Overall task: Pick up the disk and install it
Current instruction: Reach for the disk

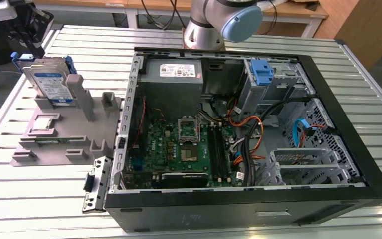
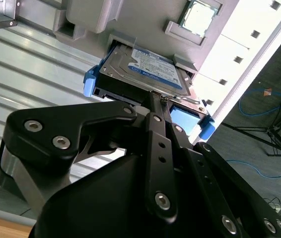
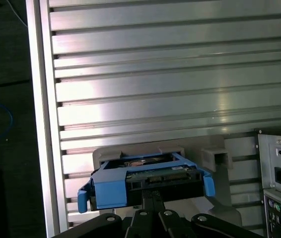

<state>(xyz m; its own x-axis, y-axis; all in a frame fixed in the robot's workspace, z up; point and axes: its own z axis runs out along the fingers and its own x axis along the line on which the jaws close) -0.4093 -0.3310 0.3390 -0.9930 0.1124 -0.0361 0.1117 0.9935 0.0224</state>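
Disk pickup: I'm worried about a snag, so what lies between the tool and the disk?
Nothing. In both wrist views the tool sits at the near edge of the disk with no object between; actual contact is unclear.

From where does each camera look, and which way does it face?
Exterior view: above the slatted table, facing down on the open computer case; the arm's joint shows.
First wrist view: at the wrist, facing the disk edge-on past the gripper.
Second wrist view: at the wrist, facing the disk label-side past the gripper.
All three views share the disk.
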